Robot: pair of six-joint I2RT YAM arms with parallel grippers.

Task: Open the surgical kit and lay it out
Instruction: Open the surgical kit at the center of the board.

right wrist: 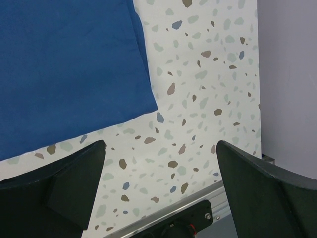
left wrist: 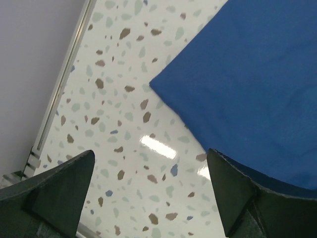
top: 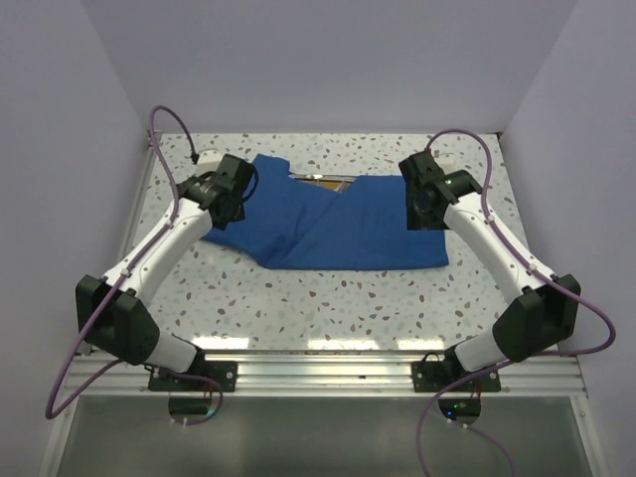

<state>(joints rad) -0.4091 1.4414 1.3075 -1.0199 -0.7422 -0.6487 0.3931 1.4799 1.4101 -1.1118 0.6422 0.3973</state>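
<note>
Two open hands bracket the kit, one at each end. The blue cloth wrap (top: 338, 231) lies folded over in the middle of the counter (top: 328, 298), its long axis running left to right. At its far edge a gap in the folds shows a sliver of the orange-brown tray (top: 324, 180); whatever else the wrap holds is hidden. The left hand (top: 232, 199) hovers at the wrap's left end and the right hand (top: 425, 204) at its right end, so each arm is the nearer one for its own side.

From the left wrist we see the fingers (left wrist: 57, 196) wide apart with nothing between them. A cloth corner points in from ahead and to the right, the right finger is over the cloth's edge, and the left is over bare speckled counter. The right wrist view mirrors this: fingers spread and empty, a cloth corner ahead toward the left finger, bare counter elsewhere.

Both arms reach forward with wrists pitched down toward the cloth. We judge the unfolding barely begun. The coming move likely calls for dropping onto a corner, pinching only the top layer and drawing it outward, away from the middle. Neither hand touches the cloth.
</note>
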